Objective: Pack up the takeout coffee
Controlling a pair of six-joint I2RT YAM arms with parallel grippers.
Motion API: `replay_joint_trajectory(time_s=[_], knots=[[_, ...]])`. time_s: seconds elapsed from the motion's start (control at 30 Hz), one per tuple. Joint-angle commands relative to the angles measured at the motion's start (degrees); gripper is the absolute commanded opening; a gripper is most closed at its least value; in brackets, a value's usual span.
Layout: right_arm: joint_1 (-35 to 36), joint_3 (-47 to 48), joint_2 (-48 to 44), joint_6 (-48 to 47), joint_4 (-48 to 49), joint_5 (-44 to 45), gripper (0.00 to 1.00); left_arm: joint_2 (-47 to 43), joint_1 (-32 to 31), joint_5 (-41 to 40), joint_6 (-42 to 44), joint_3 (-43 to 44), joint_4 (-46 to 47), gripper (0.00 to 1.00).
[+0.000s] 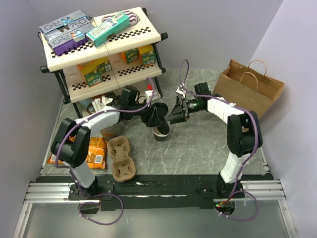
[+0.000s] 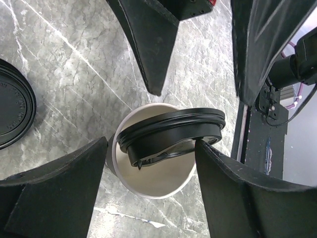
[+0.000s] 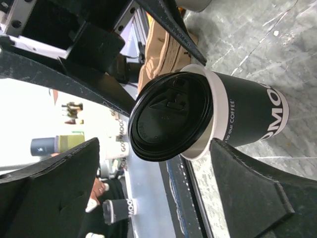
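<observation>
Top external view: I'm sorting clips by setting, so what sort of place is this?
Probably a mock café packing station on a lab bench: a paper coffee cup, a pulp cup carrier and a brown paper bag sit on a marble-look table beside a shelf of boxed goods.

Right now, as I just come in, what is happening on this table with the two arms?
Both arms meet over a coffee cup in the middle of the table. A black lid lies tilted on its rim, not pressed down. The left end effector flanks the rim; whether it grips is unclear. The right end effector is open close to the cup, holding nothing. The cup carrier and paper bag wait untouched.
</observation>
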Motion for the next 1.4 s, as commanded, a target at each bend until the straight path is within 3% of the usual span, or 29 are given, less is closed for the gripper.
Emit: replay_joint_trajectory(time_s=[0.0,0.83,1.37], knots=[[0.9,3.5,-0.4,-5.8,-3.5,2.6,0.95,0.3,-0.4,1.7,0.0,2.5,1.6,0.77],[1.8,6.4,2.7,-8.2,-6.9,7.6,0.67,2.4,-0.4,2.1,-2.0,4.3,0.8,0.77],[2.4,7.7,5.0,-8.0,-7.4,8.5,0.67,3.3,-0.4,1.9,-1.3,5.0,-2.2,0.77]])
